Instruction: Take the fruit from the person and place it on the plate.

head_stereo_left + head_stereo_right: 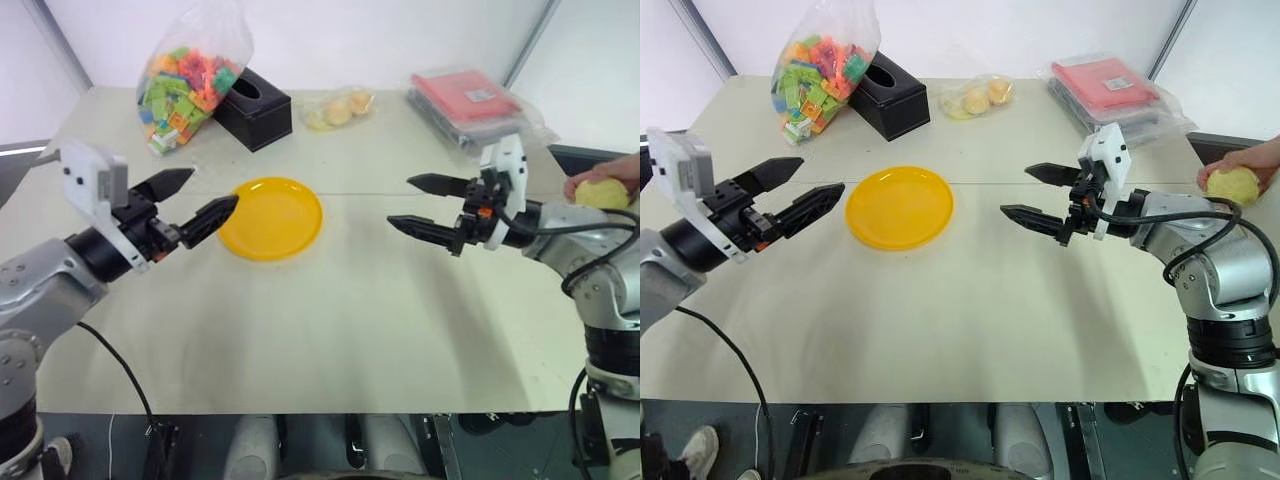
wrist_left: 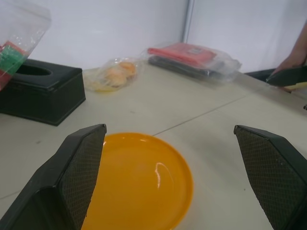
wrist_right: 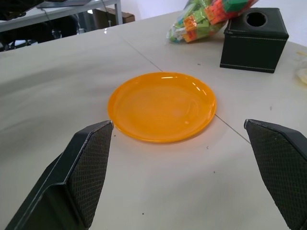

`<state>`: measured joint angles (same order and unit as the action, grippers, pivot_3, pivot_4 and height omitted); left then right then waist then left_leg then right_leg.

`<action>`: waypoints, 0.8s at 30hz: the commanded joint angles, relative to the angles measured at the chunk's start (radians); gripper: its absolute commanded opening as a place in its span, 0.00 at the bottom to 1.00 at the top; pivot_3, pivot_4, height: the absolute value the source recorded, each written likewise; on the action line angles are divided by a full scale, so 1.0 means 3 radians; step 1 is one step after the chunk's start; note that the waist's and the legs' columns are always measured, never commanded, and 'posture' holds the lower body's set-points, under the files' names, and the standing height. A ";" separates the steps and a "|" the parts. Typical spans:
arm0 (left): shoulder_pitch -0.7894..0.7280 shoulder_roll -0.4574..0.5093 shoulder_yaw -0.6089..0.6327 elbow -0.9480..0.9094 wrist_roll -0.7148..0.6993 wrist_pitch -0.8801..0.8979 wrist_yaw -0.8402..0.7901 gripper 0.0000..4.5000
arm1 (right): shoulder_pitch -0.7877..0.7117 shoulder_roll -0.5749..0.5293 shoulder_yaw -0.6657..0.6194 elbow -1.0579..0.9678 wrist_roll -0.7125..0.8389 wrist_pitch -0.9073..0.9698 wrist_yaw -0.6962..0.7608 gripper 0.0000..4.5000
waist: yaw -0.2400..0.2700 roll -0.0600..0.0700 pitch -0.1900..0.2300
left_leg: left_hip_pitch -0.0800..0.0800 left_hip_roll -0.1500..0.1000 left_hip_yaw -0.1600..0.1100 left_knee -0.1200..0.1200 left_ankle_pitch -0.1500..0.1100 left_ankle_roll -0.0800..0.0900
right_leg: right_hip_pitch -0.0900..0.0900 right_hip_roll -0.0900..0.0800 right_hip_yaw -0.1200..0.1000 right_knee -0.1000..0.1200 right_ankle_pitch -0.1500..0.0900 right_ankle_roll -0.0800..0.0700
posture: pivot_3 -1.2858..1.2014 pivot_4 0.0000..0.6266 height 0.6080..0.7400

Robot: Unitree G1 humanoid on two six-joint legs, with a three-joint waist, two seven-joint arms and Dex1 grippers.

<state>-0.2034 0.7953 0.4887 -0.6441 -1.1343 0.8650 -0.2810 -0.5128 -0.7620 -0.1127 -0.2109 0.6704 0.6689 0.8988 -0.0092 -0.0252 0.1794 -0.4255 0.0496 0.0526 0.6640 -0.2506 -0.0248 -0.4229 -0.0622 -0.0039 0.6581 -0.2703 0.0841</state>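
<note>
One fruit [image 1: 1234, 185], in the person's hand [image 1: 1258, 160], lay behind the empty, wide-open right gripper [image 1: 1037, 195], which faced the plate [image 1: 899, 207].

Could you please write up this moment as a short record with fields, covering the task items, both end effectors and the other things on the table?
fruit: pale yellow, held in the person's hand at the table's right edge
plate: yellow-orange, bare, flat on the table
left end effector: open, holding nothing, beside the plate
right end effector: open, holding nothing, pointing toward the plate
handover: not yet made
other items: bag of coloured blocks; black box; bag of small fruits; red packets in plastic
</note>
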 commanded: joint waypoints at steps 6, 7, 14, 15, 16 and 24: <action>0.0006 0.0026 0.0090 -0.0133 -0.0147 -0.0093 0.0160 1.00 | -0.0050 -0.0071 -0.0103 -0.0058 0.0001 -0.0009 0.0034 0.99 | -0.0003 0.0000 0.0000 | 0.0000 0.0000 0.0000 0.0000 0.0000 0.0000 | 0.0000 0.0000 0.0000 0.0000 0.0000 0.0000 | 0.52 0.24 0.93; 0.0014 0.0024 0.0092 -0.0139 -0.0166 -0.0096 0.0173 1.00 | -0.0038 -0.0082 -0.0109 -0.0064 -0.0001 -0.0004 0.0036 0.99 | -0.0003 0.0000 0.0000 | 0.0000 0.0000 0.0000 0.0000 0.0000 0.0000 | 0.0000 0.0000 0.0000 0.0000 0.0000 0.0000 | 0.52 0.24 0.93; 0.0092 0.0021 0.0064 -0.0163 -0.0141 -0.0140 0.0215 1.00 | -0.0061 -0.0109 -0.0129 -0.0071 0.0007 0.0041 0.0029 0.99 | -0.0004 0.0000 0.0000 | 0.0000 0.0000 0.0000 0.0000 0.0000 0.0000 | 0.0000 0.0000 0.0000 0.0000 0.0000 0.0000 | 0.52 0.24 0.93; 0.0096 0.0023 0.0058 -0.0169 -0.0145 -0.0147 0.0219 1.00 | -0.0067 -0.0112 -0.0128 -0.0063 0.0005 0.0041 0.0035 0.99 | -0.0003 0.0000 0.0000 | 0.0000 0.0000 0.0000 0.0000 0.0000 0.0000 | 0.0000 0.0000 0.0000 0.0000 0.0000 0.0000 | 0.52 0.24 0.93; 0.0104 0.0026 0.0051 -0.0175 -0.0136 -0.0158 0.0211 1.00 | -0.0070 -0.0118 -0.0122 -0.0057 -0.0002 0.0035 0.0047 0.99 | -0.0002 0.0000 0.0000 | 0.0000 0.0000 0.0000 0.0000 0.0000 0.0000 | 0.0000 0.0000 0.0000 0.0000 0.0000 0.0000 | 0.52 0.24 0.93; 0.0090 -0.0004 -0.0016 -0.0168 -0.0076 -0.0236 0.0224 1.00 | -0.0178 -0.0096 -0.0089 0.0021 -0.0066 0.0010 0.0088 0.99 | -0.0003 0.0000 0.0000 | 0.0000 0.0000 0.0001 0.0000 0.0000 0.0000 | 0.0000 0.0000 0.0000 0.0000 0.0000 0.0000 | 0.52 0.24 0.93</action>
<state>-0.1696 0.7937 0.4824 -0.6709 -1.1650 0.8174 -0.2144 -0.5473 -0.7841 -0.1252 -0.1938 0.6489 0.6875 0.9191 -0.0100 -0.0253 0.1794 -0.4255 0.0496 0.0528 0.6639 -0.2507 -0.0248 -0.4230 -0.0621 -0.0039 0.6581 -0.2703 0.0840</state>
